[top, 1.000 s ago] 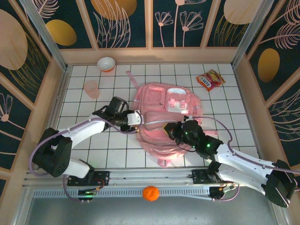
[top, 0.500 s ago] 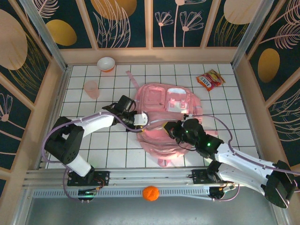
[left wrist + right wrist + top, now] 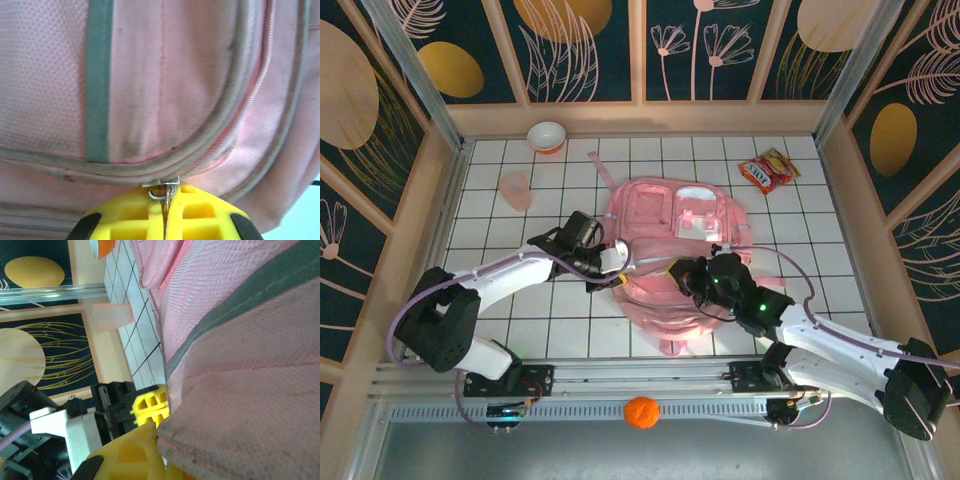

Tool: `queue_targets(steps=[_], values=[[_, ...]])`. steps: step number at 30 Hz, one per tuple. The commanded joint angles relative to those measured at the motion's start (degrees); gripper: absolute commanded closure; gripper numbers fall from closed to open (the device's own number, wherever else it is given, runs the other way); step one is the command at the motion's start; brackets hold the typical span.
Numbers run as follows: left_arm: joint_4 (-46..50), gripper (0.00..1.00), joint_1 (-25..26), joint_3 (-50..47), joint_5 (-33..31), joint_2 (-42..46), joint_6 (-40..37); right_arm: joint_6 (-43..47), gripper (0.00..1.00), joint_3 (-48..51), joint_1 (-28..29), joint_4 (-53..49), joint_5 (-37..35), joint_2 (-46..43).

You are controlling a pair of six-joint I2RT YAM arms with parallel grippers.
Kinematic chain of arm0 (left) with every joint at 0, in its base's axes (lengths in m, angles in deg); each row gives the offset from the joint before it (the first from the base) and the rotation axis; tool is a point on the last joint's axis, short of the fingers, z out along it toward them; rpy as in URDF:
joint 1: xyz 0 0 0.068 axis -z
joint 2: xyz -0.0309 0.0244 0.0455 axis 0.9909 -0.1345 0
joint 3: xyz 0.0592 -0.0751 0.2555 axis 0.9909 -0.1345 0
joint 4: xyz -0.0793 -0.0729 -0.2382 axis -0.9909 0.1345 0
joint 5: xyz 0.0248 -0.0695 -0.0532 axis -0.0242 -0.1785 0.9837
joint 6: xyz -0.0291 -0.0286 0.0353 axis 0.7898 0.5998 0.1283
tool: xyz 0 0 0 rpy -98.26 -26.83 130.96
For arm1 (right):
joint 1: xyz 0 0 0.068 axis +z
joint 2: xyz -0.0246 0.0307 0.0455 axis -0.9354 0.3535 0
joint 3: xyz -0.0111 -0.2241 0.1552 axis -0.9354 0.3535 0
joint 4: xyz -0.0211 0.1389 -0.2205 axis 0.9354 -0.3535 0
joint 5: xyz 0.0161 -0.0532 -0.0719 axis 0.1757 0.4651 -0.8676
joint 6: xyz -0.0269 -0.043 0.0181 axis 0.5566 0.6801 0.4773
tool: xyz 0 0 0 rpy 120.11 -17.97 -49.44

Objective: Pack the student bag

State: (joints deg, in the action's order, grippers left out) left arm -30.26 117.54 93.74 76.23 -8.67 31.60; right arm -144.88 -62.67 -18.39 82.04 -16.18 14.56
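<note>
**Surface.** The white tiled surface [image 3: 510, 290] carries all the articles.

**Bag.** The large pink fabric student bag [image 3: 675, 250] lies flat near the middle of the surface, front side up, between the two arms.
- Progress: the task is judged to be at an early stage. The visible zip lines appear closed, and nothing is seen inside the student bag. The smaller articles listed below lie outside it. A compartment has to be opened before anything is loaded.
- Orientation: the long axis runs from the far side towards the near edge, tilted slightly. The white translucent front panels sit at the far end and loose strap ends at the near end. Which end is the top cannot be told.

**Tools.**
- The left tool [image 3: 613, 258] is fully closed at the bag's left edge.
- The right tool [image 3: 678, 272] is also closed and pressed into the bag's near portion. A fold of pink fabric appears to be pinched in it.

**Loose articles.**
- The red and yellow snack packet [image 3: 768, 170] lies at the far right, well apart from the bag.
- The white bowl with the orange band [image 3: 547, 136] lies at the far left.
- The pale pink cup [image 3: 515, 188] lies near the bowl.

**Zip pull.** The small metal zip pull [image 3: 163, 189] is clamped between the left tool's yellow fingers [image 3: 200, 215].
</note>
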Motion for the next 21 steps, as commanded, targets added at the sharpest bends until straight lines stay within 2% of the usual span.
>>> queue_targets(steps=[1,5,8,15,17,18,21], values=[[-2.72,1.0,1.79,-3.08,6.24,4.68,11.5,-1.12,1.0,1.1,0.47,3.46,-4.31,1.44],[-8.5,1.0,4.43,-5.49,5.72,7.43,21.44,-1.14,1.0,1.11,0.67,6.15,-4.48,3.44],[-10.42,1.0,6.36,-5.56,2.79,7.5,27.81,-0.87,1.0,0.68,0.71,8.35,-4.08,5.28],[-14.69,0.98,12.55,-1.31,1.51,4.68,39.67,0.16,1.0,-1.17,1.29,12.77,-2.06,10.47],[-17.7,0.88,14.26,-0.95,1.9,4.75,42.49,0.56,1.0,-1.3,1.27,13.04,-1.35,11.1],[-18.92,0.79,14.48,-0.98,2.07,5.06,43.62,1.2,1.0,-1.43,1.01,12.45,-1.33,10.99],[-17.39,0.59,14.48,-1.99,-1.64,8.55,39.25,4.91,1.0,-2.46,-0.95,8.18,2.83,9.09]])
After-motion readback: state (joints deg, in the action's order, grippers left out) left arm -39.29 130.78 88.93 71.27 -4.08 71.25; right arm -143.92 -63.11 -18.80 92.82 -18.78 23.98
